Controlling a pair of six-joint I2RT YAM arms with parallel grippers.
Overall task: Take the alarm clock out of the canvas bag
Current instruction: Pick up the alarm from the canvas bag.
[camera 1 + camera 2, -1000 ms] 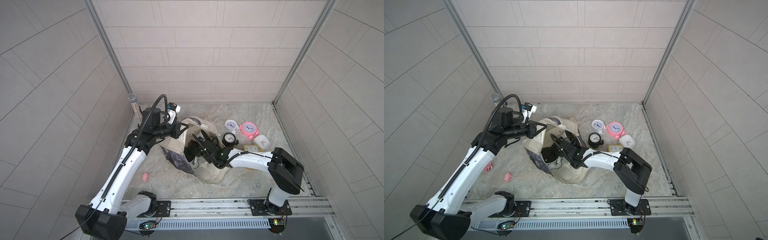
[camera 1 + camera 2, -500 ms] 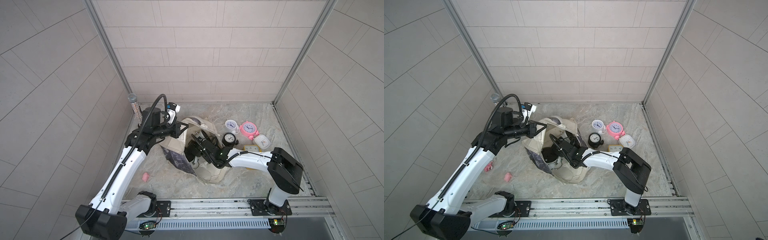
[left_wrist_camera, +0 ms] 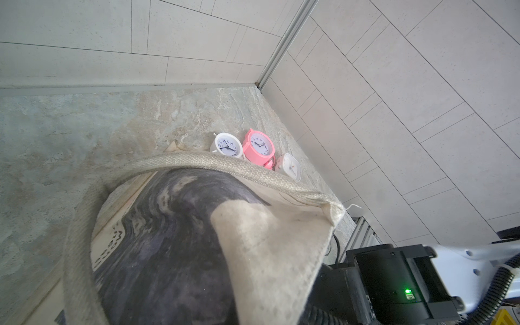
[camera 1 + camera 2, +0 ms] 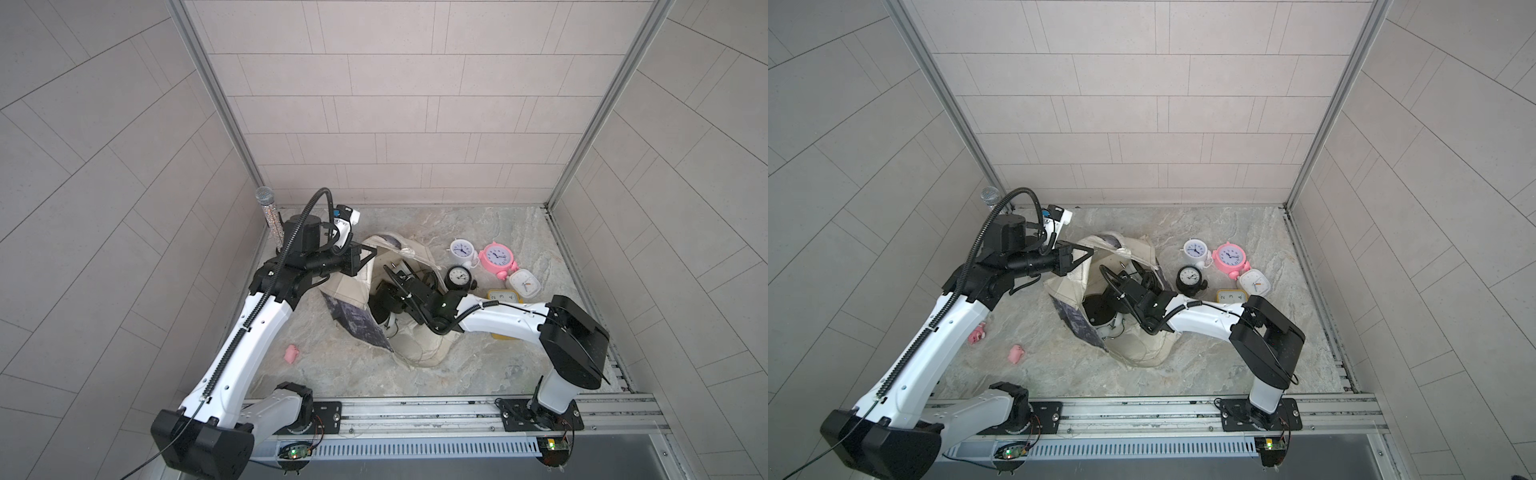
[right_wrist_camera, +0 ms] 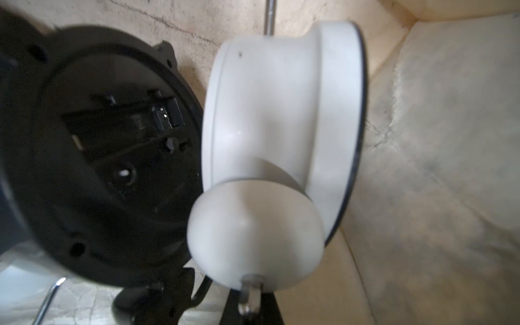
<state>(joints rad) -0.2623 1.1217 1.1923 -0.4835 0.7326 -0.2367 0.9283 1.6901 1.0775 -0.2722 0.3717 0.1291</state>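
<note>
The marbled table (image 4: 332, 365) carries everything, with the canvas bag (image 4: 419, 349) slumped near its middle, mouth gaping upward, its dark print (image 3: 168, 253) folded over the side nearest the left arm (image 4: 257, 328); that arm reaches the bag's rim from its own side, and the left jaws are closed on the raised canvas edge; the right arm (image 4: 498, 320) comes in from the opposite side of the bag and dips through the mouth, so the right jaws sit inside the bag; in the right wrist view they are closed, pinching a thin metal piece just under the bell of the white alarm clock (image 5: 270, 112); that clock lies inside the bag against the cream lining, seen side on, just beside a larger black alarm clock (image 5: 112, 168) with its back to the camera.

A glitter microphone (image 4: 268, 212) stands upright well apart from the bag, behind the left arm; outside the bag, on the right arm's side, stand a pink clock (image 4: 496, 257), a small black clock (image 4: 458, 277) nearest the bag, a white round clock (image 4: 460, 250), a white square clock (image 4: 524, 283) and a yellow clock (image 4: 503, 296) partly under the right arm; a small pink thing (image 4: 292, 353) lies on the table, apart from the bag, on the left arm's side.
</note>
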